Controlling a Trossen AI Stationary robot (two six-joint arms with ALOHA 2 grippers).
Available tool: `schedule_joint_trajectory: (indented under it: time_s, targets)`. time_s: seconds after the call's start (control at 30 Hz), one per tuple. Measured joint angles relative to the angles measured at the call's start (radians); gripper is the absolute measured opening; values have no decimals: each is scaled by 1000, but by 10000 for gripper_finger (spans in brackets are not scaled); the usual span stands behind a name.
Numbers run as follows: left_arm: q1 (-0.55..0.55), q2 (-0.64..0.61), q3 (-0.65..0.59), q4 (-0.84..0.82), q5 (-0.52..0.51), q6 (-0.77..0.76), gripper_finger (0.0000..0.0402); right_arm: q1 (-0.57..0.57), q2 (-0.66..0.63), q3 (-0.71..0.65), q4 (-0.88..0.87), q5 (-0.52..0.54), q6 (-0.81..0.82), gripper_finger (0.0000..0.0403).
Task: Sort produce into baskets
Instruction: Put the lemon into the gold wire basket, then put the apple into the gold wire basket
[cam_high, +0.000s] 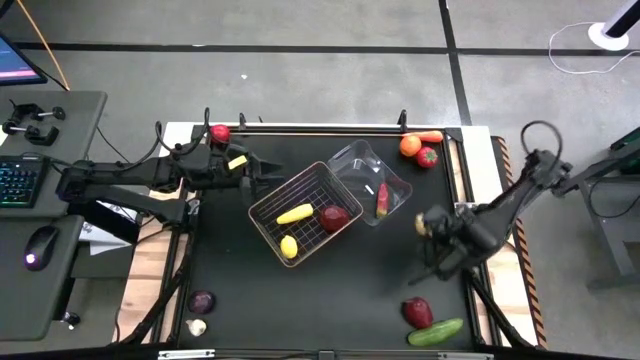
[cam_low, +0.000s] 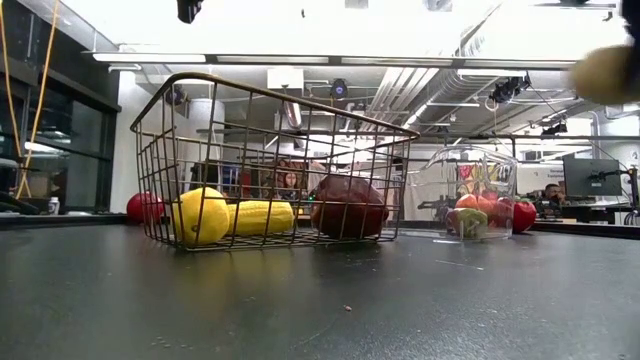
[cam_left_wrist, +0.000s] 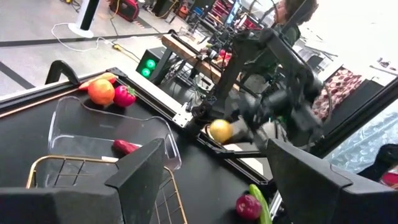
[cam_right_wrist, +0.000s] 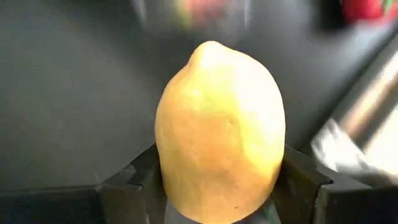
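Right hand (cam_right_wrist: 217, 186) clamped on a lemon (cam_right_wrist: 219, 130), plain at its wrist, a pale speck from above, left hand (cam_high: 268, 172) open by wire basket (cam_high: 262, 212)

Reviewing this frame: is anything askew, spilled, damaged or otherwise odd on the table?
Nothing looks spilled or damaged. The wire basket and clear tub sit skewed to the table edges, corners nearly touching. Loose produce remains at the corners. The right tool grips a lemon above the table.
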Motion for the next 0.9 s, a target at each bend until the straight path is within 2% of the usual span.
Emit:
schedule_joint_trajectory:
  time_s: [0.1,0.17,0.33,0.47,0.57,0.77,0.9]
  targets:
    - [0,0,0,0,-4,0,271,-89,-72,-22,182,164,-53,199]
    - [0,0,0,0,-4,0,271,-164,-95,-63,390,189,-203,199]
    - [0,0,0,1,-7,-16,271,-347,-29,-165,1041,41,-637,202]
    - [0,0,0,1,-11,-17,271,-454,87,-163,1378,-70,-814,251]
    - [0,0,0,1,-11,-26,271,-507,167,-126,1459,-145,-836,293]
    - [0,0,0,-2,-11,-39,271,-559,275,-37,1455,-296,-913,344]
    - [0,0,0,-6,-11,-43,271,-583,276,44,1337,-384,-970,355]
